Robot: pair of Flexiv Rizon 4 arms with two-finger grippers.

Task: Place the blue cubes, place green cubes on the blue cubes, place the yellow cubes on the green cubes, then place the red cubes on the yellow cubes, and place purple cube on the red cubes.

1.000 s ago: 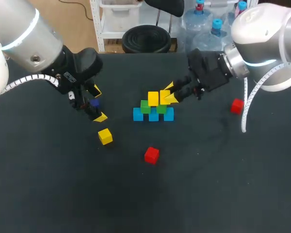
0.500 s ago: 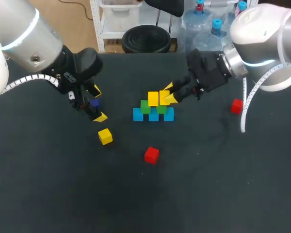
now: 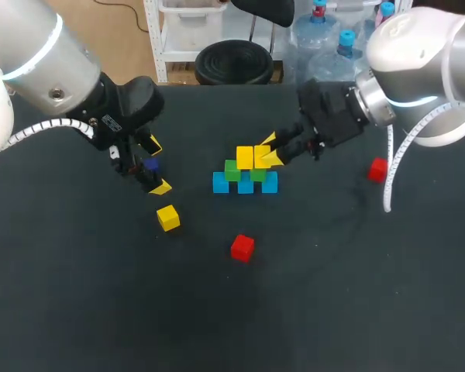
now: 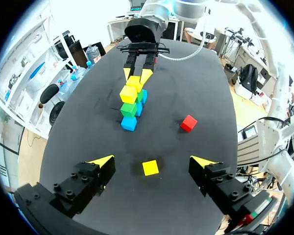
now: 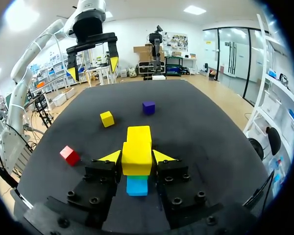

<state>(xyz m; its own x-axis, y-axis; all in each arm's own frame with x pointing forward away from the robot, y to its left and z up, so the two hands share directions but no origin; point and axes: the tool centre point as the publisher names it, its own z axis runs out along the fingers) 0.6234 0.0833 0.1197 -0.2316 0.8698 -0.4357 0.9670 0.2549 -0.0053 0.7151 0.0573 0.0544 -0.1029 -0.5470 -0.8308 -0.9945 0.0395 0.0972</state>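
Three blue cubes [image 3: 246, 184] stand in a row mid-table, with two green cubes [image 3: 232, 170] on top of them. One yellow cube [image 3: 245, 157] rests on the green ones. Beside it, my right gripper [image 3: 272, 149] is shut on a second yellow cube [image 3: 263, 155] [image 5: 136, 157] over the right green cube [image 3: 257, 172]. My left gripper [image 3: 158, 166] [image 4: 153, 162] hangs open, high above a loose yellow cube [image 3: 168, 218] [image 4: 150, 168]. The purple cube [image 3: 149, 164] [image 5: 148, 107] lies on the table behind it. Red cubes lie in front of the stack [image 3: 242, 248] [image 4: 188, 123] and at the right [image 3: 379, 169].
The black table [image 3: 333, 294] carries only the cubes. My left gripper [image 5: 90, 66] shows high above the table's far end in the right wrist view, and my right gripper [image 4: 137, 73] shows at the stack in the left wrist view.
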